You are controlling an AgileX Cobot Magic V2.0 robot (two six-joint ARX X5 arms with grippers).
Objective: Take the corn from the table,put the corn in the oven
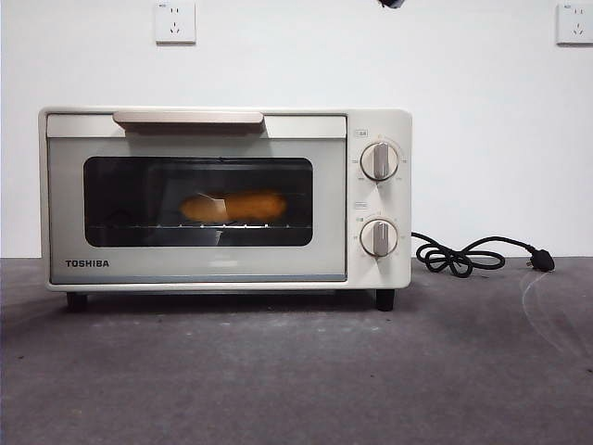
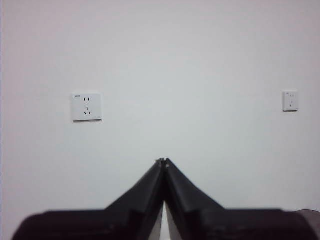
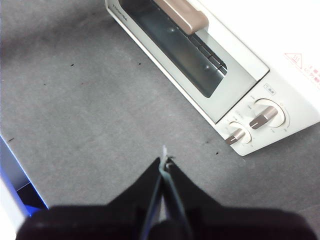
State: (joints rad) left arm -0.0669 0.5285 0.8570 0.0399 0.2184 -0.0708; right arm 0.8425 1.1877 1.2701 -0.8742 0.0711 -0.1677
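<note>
The corn [image 1: 233,206] lies on the rack inside the oven [image 1: 222,199], seen through the dark glass of the closed door. The oven [image 3: 210,55] stands on the dark grey table [image 1: 296,371]. My right gripper [image 3: 164,161] is shut and empty, held above the table in front of the oven's knob side. Raised and facing the white wall, my left gripper [image 2: 162,161] is shut with nothing in it. Only a black tip [image 1: 391,4] of an arm shows at the top of the front view.
The oven's black cord and plug [image 1: 473,255] lie on the table to the right of the oven. Two wall sockets [image 1: 175,21] [image 1: 574,23] sit on the white wall behind. A blue-edged object [image 3: 15,190] borders the table in the right wrist view.
</note>
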